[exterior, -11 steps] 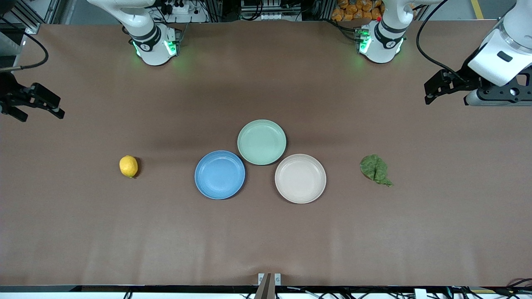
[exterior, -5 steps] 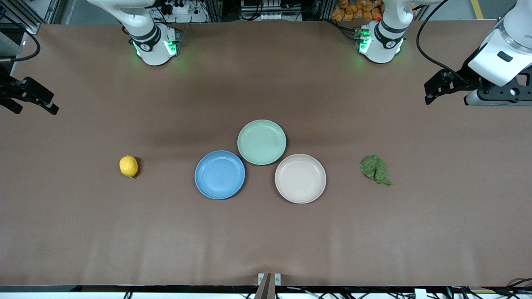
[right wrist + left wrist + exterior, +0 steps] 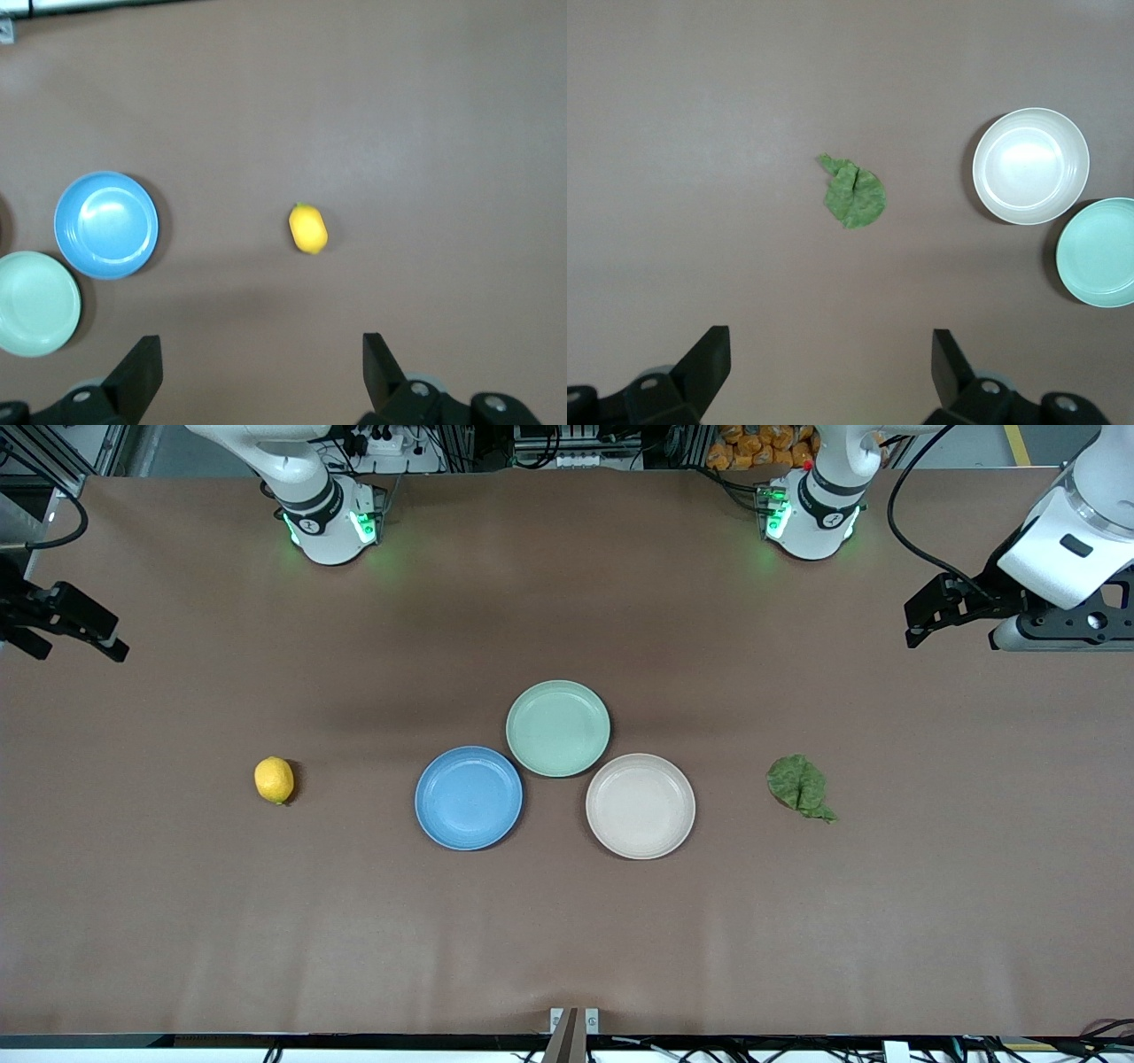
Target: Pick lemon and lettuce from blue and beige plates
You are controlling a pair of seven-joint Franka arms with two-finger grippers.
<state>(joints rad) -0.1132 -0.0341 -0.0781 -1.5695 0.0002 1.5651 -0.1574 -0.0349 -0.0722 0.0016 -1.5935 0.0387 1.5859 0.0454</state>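
No readable text, label, brand, number or sign shows in any view.

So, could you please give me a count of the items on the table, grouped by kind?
Plates: 3 – blue plate, green plate, beige plate, all empty.
Lemons: 1 – lemon, on the table toward the right arm's end.
Lettuce leaves: 1 – lettuce, on the table toward the left arm's end.
Total: 5
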